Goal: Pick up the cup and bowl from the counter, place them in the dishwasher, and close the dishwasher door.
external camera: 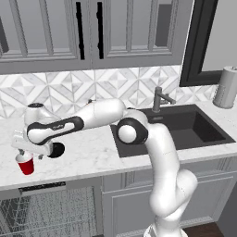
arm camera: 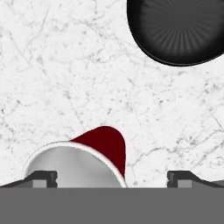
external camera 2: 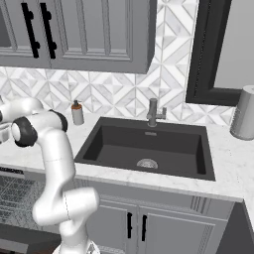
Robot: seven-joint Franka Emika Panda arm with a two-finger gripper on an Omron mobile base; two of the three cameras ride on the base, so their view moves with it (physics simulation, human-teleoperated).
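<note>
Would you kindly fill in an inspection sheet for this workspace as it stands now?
Surface: white marble counter with a dark sink.
Job's things: red cup upright near the front edge; black bowl beside it, apart; dishwasher open, racks showing.
Clutter: soap bottle, paper towel roll.
Grippers: gripper above the cup, jaws open, holding nothing.
Cables: nothing seen.
Surroundings: grey cabinets, patterned backsplash, faucet.

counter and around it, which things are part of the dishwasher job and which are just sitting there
Part of the job:
cup
bowl
counter
dishwasher, racks showing
gripper, open over the cup

Just sitting there:
soap dispenser
faucet
sink
paper towel roll
upper cabinets
</note>
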